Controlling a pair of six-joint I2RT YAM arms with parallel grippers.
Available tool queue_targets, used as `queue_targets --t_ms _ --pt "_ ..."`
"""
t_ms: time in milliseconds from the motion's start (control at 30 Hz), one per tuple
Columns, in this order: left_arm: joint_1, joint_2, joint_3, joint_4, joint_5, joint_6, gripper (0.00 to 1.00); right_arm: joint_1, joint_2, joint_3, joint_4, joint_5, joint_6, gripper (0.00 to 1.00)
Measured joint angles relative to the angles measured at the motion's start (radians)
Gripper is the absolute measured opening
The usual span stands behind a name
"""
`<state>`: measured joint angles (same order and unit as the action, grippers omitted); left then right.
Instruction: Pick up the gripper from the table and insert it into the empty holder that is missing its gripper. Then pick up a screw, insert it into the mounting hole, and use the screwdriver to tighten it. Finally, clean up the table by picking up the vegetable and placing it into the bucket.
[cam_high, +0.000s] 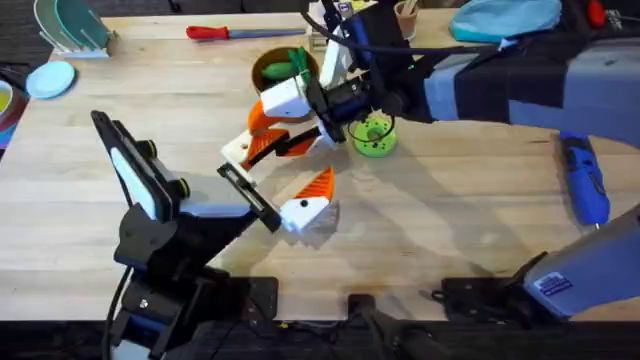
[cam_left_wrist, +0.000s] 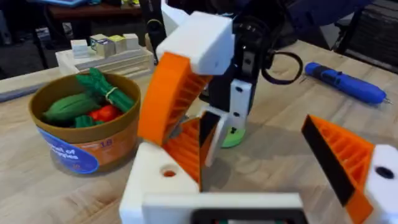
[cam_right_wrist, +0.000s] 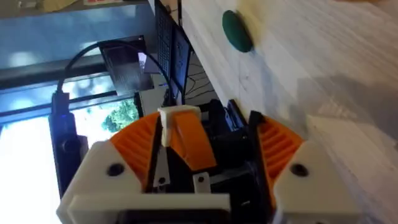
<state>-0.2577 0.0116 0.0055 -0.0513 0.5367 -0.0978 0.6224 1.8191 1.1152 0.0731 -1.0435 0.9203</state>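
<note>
My right gripper (cam_high: 295, 128) reaches in from the far side and is shut on the gripper (cam_left_wrist: 188, 148), a small orange ribbed wedge. That wedge (cam_right_wrist: 186, 140) sits between the right arm's orange pads (cam_right_wrist: 134, 143). Its lower end rests against the holder (cam_left_wrist: 152, 180), the bare white block with a round hole on one side of my left gripper (cam_left_wrist: 249, 158). The left gripper (cam_high: 285, 172) is open wide, and its other white block carries an orange finger (cam_high: 318, 185). The blue screwdriver (cam_high: 585, 180) lies at the table's right. The bucket (cam_high: 283, 68) holds green and red toy vegetables (cam_left_wrist: 78, 106).
A lime-green ring disc (cam_high: 375, 135) lies just right of the grippers. A red-handled tool (cam_high: 225, 32) lies along the far edge of the table (cam_high: 80, 210). A dark green oval (cam_right_wrist: 236, 30) rests on the wood. Blue dishes stand at the far left.
</note>
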Motion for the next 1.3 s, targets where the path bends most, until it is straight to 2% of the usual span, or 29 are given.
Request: queue_targets --t_ms 167,200,267,300,433,533,633,800,1000,1100,1167,1300 --pt "0.0 0.0 0.0 0.0 0.005 0.001 0.993 -0.008 0.0 0.0 0.002 0.0 0.0 0.797" --pt "0.0 0.0 0.0 0.0 0.008 0.001 0.993 -0.014 0.0 0.0 0.005 0.0 0.0 0.83" --pt "0.0 0.0 0.0 0.0 0.016 0.003 0.993 -0.032 0.0 0.0 0.026 0.0 -0.003 0.967" --pt "0.0 0.0 0.0 0.0 0.022 0.004 0.993 -0.043 0.0 0.0 0.044 0.0 -0.008 0.986" --pt "0.0 0.0 0.0 -0.001 0.073 0.004 0.993 -0.088 0.0 0.0 0.058 0.024 -0.059 0.992" --pt "0.0 0.0 0.0 -0.002 0.143 0.004 0.993 -0.117 -0.007 -0.001 0.022 0.085 -0.118 0.992" --pt "0.0 0.0 0.0 -0.005 0.214 0.004 0.993 -0.14 -0.051 -0.004 -0.044 0.164 -0.189 0.993" --pt "0.0 0.0 0.0 -0.013 0.313 0.005 0.993 -0.174 -0.208 -0.005 -0.244 0.337 -0.345 0.992" --pt "0.0 0.0 0.0 -0.016 0.384 0.008 0.993 -0.171 -0.363 -0.005 -0.532 0.67 -0.54 0.993" --pt "0.0 0.0 0.0 -0.017 0.413 0.009 0.993 -0.16 -0.402 -0.005 -0.639 0.841 -0.619 0.993" --pt "0.0 0.0 0.0 -0.016 0.427 0.011 0.993 -0.155 -0.411 -0.005 -0.679 0.915 -0.663 0.994" --pt "0.0 0.0 0.0 -0.017 0.444 0.012 0.993 -0.154 -0.41 -0.005 -0.698 1.0 -0.721 0.994"
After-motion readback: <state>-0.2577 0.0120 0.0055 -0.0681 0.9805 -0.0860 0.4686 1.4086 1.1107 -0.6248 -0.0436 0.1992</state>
